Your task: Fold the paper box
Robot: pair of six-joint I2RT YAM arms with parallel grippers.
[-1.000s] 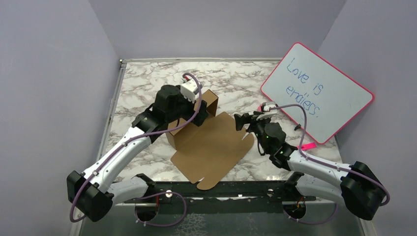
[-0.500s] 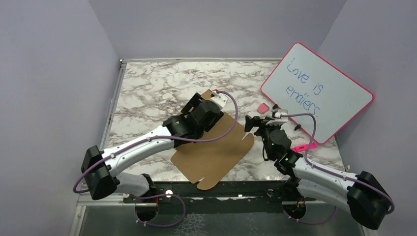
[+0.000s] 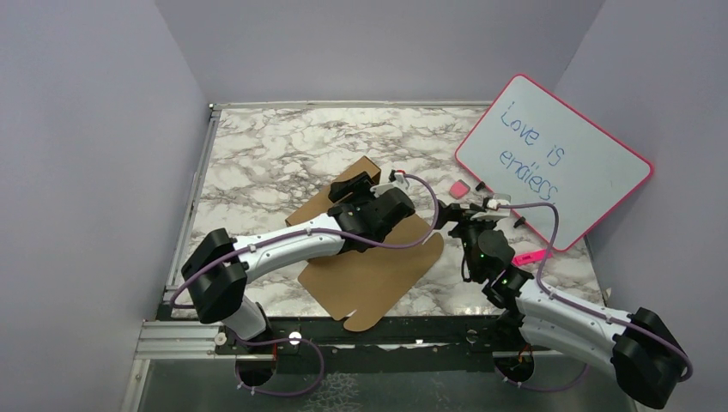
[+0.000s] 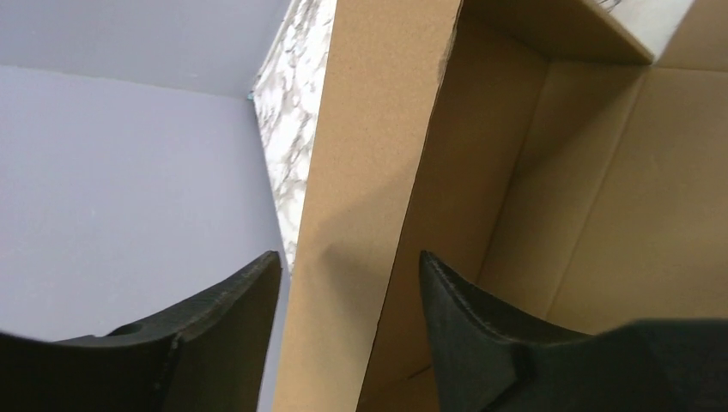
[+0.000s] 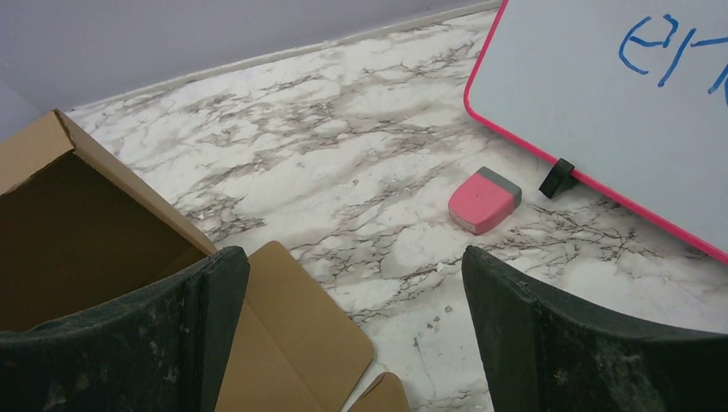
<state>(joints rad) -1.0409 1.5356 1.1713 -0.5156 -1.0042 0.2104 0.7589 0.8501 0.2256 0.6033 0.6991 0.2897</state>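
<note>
The paper box point(image 3: 369, 257) is plain brown cardboard, partly folded, in the middle of the marble table. Its back wall point(image 3: 359, 167) stands up and a wide flat panel with rounded tabs spreads toward the front. My left gripper point(image 3: 356, 186) reaches across the box. In the left wrist view it point(image 4: 350, 262) is open, with an upright cardboard wall point(image 4: 369, 172) between its fingers point(image 4: 215, 326). My right gripper point(image 3: 436, 215) is at the box's right edge. In the right wrist view it point(image 5: 352, 257) is open and empty over a rounded flap point(image 5: 300, 326) and bare table.
A pink-rimmed whiteboard point(image 3: 558, 159) with blue writing leans at the right back. A pink eraser point(image 3: 459, 187) lies in front of it, also in the right wrist view point(image 5: 485, 200). A pink marker point(image 3: 530, 255) lies near the right arm. Purple walls enclose the table.
My left arm has swung right and down across the box, and the tall raised part of the box now sits lower. My right gripper has shifted slightly right.
</note>
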